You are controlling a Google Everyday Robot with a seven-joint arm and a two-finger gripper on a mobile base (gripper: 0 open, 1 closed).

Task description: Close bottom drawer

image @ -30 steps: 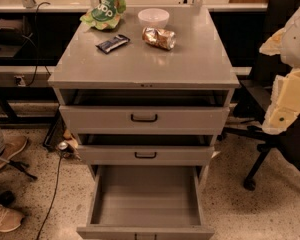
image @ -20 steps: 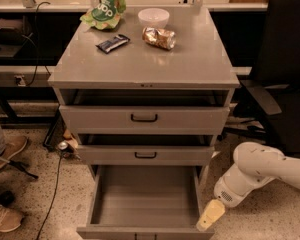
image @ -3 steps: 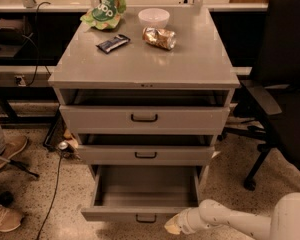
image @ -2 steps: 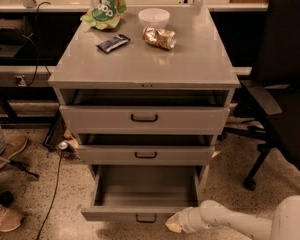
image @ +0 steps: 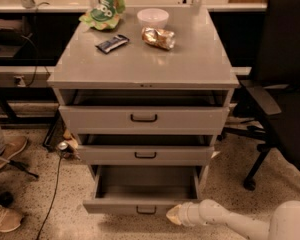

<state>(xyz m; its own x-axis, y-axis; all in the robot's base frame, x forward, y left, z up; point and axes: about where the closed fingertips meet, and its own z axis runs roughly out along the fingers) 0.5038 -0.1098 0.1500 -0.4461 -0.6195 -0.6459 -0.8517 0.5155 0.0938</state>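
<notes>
end effector (image: pixel 173 215) beside bottom drawer (image: pixel 145 207)

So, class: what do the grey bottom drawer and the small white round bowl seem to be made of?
The grey bottom drawer looks like painted sheet metal: matte, thin walls. The small white round bowl is probably plastic or paper; smooth, unclear which. The cream gripper sits at the drawer's front right corner.
</notes>
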